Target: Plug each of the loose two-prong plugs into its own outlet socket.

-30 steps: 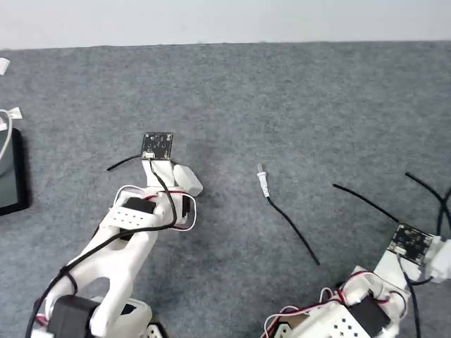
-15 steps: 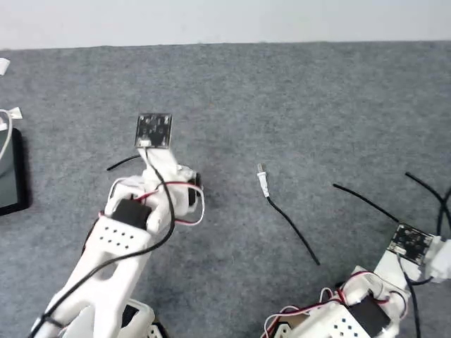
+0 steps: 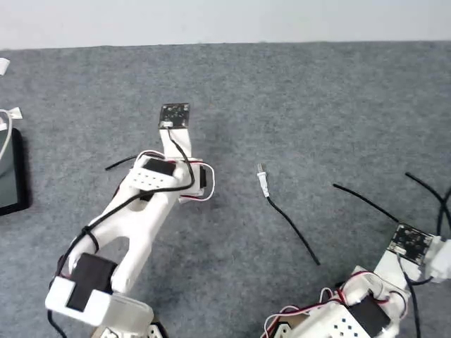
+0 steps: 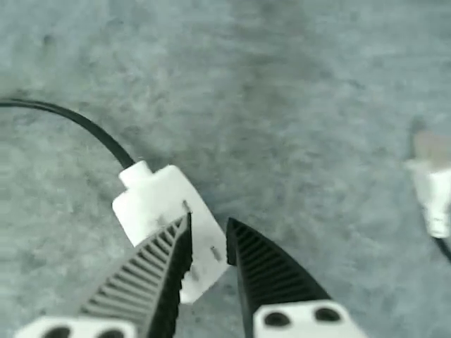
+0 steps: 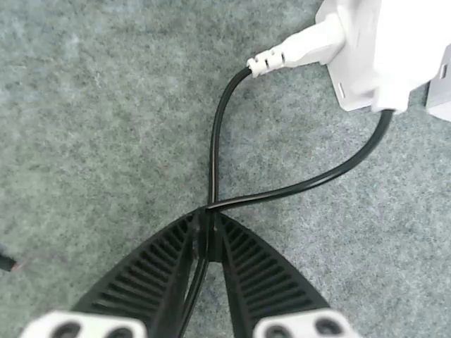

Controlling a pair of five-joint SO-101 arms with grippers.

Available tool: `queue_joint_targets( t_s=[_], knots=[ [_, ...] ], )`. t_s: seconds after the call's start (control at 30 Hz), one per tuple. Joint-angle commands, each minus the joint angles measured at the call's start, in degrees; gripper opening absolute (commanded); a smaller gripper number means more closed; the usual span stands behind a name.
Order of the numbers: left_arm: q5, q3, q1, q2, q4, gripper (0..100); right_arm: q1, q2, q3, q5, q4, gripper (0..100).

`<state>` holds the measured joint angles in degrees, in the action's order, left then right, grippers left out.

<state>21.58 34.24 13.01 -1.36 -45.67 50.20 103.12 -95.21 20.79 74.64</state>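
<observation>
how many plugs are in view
2. A loose plug lies centrally on the carpet; a seated plug sits in the socket block near the right gripper. Others may be hidden.

Left pincer (image 4: 208, 224) narrowly parted over white socket block (image 4: 158, 201), black cable (image 4: 77, 123) attached; blurred plug (image 4: 433, 193) lies apart.

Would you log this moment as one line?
left fingers open at socket | right fingers shut on cable | plug lying loose

arms (image 3: 134, 218): white shells, black motors | cables (image 3: 182, 151): black, red-white | left pincer (image 4: 208, 225), right pincer (image 5: 206, 220): black ribbed, white bases
</observation>
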Motion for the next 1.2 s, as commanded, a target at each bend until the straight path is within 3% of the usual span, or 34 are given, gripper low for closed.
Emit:
queue_joint_targets(
  t_s=[0.0, 0.53, 0.63, 0.7, 0.87, 1.17],
  knots=[
    [0.3, -1.9, -2.6, -0.8, 1.6, 1, -0.1, 0.8, -1.1, 0.6, -0.1, 0.9],
    [0.6, 5.9, -2.7, -0.3, 1.7, 1, -1.4, 0.8, -0.4, 0.2, -0.5, 0.9],
    [0.7, 5.9, -2.7, -0.3, 1.7, 1, -3.8, 0.8, 4.1, -4.2, -0.6, 0.9],
    [0.7, 5.9, -2.7, -0.3, 1.7, 1, -7.2, 0.6, 8.3, -10.0, -0.6, 0.9],
    [0.7, 6.0, -3.1, -0.4, 1.7, 1, -25.5, 0.2, 8.9, -16.3, -4.1, 0.9],
    [0.7, 6.9, -3.8, -0.2, 2.9, 1, -41.0, -3.2, 16.4, -23.7, -10.0, 0.9]
  ],
)
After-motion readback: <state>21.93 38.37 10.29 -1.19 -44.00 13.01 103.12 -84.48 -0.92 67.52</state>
